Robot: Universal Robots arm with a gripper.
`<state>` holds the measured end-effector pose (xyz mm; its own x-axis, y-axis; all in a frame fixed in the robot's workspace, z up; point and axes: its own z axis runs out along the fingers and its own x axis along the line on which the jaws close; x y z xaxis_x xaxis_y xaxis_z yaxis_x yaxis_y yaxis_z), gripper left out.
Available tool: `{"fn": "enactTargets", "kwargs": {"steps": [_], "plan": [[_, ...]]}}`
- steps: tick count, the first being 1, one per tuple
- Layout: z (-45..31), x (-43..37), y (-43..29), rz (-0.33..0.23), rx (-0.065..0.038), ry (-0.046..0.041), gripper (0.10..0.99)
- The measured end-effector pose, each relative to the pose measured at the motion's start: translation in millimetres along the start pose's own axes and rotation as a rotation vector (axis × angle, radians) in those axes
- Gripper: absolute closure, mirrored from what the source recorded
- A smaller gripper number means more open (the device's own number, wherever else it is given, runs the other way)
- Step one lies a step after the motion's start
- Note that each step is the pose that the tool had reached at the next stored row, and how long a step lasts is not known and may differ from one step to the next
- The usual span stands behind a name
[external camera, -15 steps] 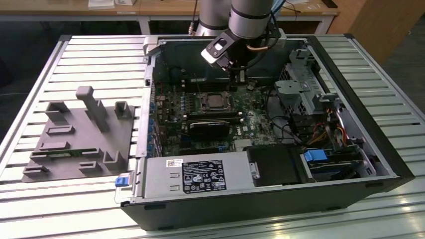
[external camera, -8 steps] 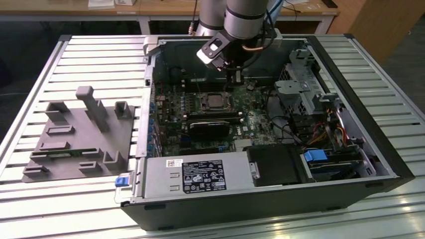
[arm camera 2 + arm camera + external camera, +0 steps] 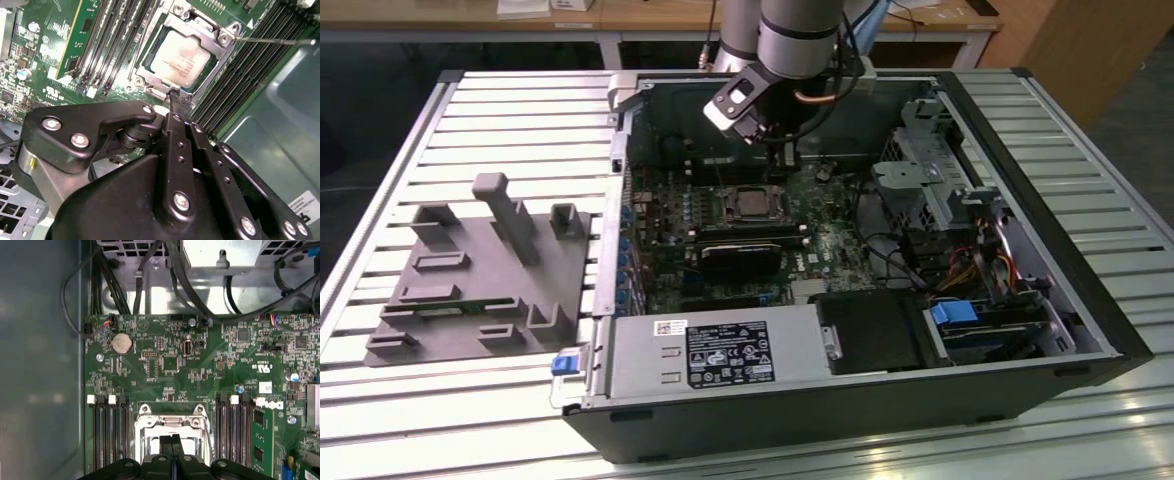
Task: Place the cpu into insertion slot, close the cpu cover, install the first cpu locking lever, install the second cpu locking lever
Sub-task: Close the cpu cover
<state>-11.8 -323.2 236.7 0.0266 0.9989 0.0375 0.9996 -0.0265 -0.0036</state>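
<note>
On the exterior view's left, a grey fixture (image 3: 474, 270) lies beside the open case (image 3: 854, 420). Mid-board, the cpu (image 3: 181, 59) sits in the slot (image 3: 750, 203) under its cover (image 3: 200, 31). The gripper (image 3: 176, 96), jaws clenched on nothing, hovers at the cover's edge. One lever (image 3: 275, 40) juts free.

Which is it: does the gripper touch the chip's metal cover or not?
Cannot tell. In the second wrist view the tip of the shut gripper overlaps the edge of the cpu cover, yet neither contact nor gap shows plainly.
</note>
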Motion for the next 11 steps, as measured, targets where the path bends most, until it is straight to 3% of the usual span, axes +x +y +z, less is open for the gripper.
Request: {"fn": "enactTargets", "kwargs": {"steps": [4,11], "plan": [[1.2,-0.5,-3.6,0.000,-0.001,0.0000,0.980],[4.7,-2.0,-11.4,0.000,-0.014,0.0007,0.980]]}}
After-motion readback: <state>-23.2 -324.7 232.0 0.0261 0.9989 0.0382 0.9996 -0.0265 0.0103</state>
